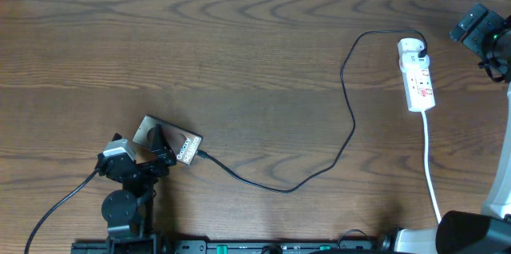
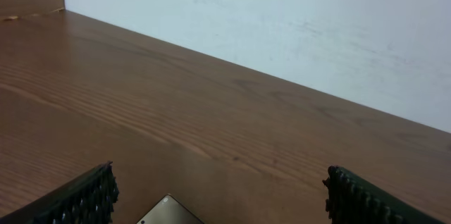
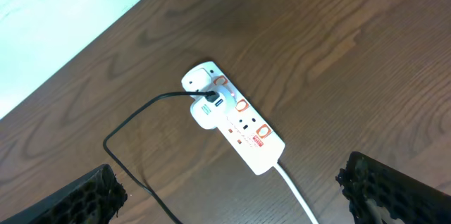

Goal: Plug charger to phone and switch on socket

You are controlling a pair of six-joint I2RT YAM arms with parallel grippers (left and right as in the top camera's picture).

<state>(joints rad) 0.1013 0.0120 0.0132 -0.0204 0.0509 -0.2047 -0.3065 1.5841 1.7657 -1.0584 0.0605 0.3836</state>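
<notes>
Your left gripper (image 2: 220, 185), near left: jaws spread wide over the phone (image 1: 188, 148), which lies flat and askew on the wooden table (image 1: 239, 62), one corner showing between the fingers. The charger (image 1: 353, 118), a thin black cable: its tip meets the phone's right end (you cannot tell whether it is seated), and it loops across to the far end of the socket (image 1: 418, 78), a white power strip at far right. Your right gripper (image 3: 231, 178): above that strip, jaws wide apart, holding nothing.
</notes>
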